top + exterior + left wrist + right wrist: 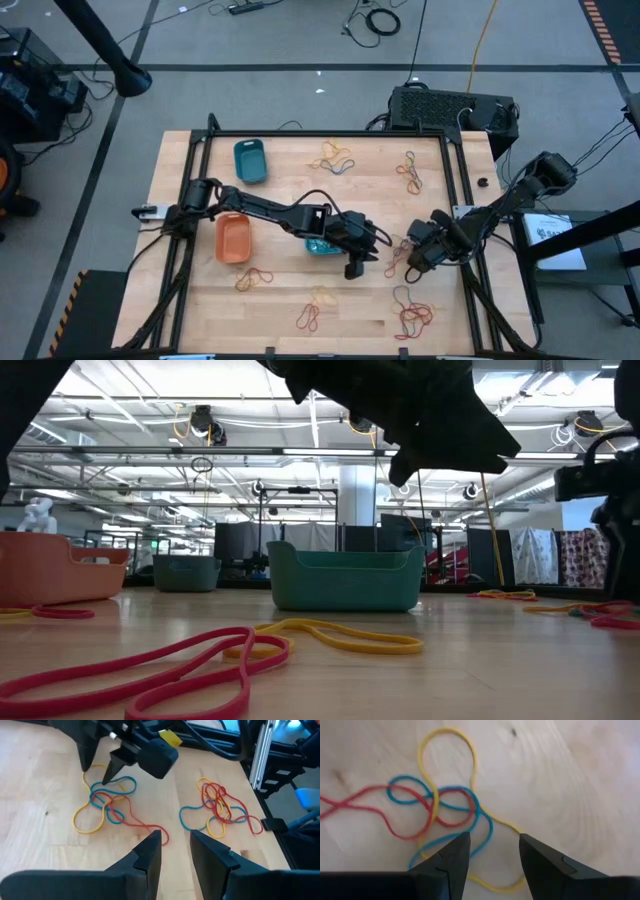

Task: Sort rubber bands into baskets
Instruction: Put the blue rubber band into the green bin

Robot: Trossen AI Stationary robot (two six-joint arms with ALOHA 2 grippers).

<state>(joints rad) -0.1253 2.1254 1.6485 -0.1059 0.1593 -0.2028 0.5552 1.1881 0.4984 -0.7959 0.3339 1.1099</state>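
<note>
Right gripper: low over a tangle of red, blue and yellow bands at the table's right-centre; fingers spread apart with nothing between them, tips just above or at the loops — contact cannot be told.
Left gripper: near the table's middle, beside the teal basket; fingers parted by a narrow gap, holding nothing.
Right wrist view only: a yellow loop and a blue loop run between the open fingers over bare wood.
Left wrist view only: the right gripper's tips point down onto that tangle; a second tangle lies near the table's edge rail.
High view only: orange basket at the left, blue basket toward the far left; band clusters scattered at the far side, far right, near right, near middle and near left.
Low view only: teal basket upright on the table, orange basket at left, blue one far behind; red band and yellow band flat in front.
</note>
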